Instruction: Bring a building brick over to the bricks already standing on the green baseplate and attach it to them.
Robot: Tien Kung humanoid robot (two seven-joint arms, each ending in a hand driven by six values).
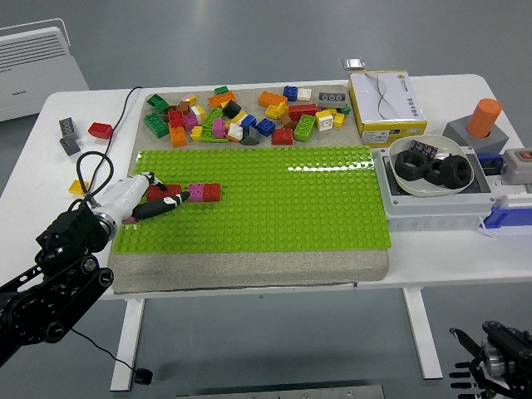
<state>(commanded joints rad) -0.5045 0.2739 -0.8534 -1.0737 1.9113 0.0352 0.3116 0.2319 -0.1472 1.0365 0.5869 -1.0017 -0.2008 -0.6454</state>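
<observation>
On the green baseplate, towards its left side, a pink brick and a red brick stand joined in a short row. Another red brick sits just short of the pink one's left end. My left hand has its black fingers curled over this brick, the thumb on its near side. The brick looks level with the row but doesn't quite touch it. My right hand hangs low at the bottom right corner, below the table, fingers relaxed and holding nothing.
A heap of loose bricks lies beyond the baseplate's far edge. A yellow box, a white bowl of black rings and an orange-topped grey block stand at the right. A black cable and stray bricks lie at the left.
</observation>
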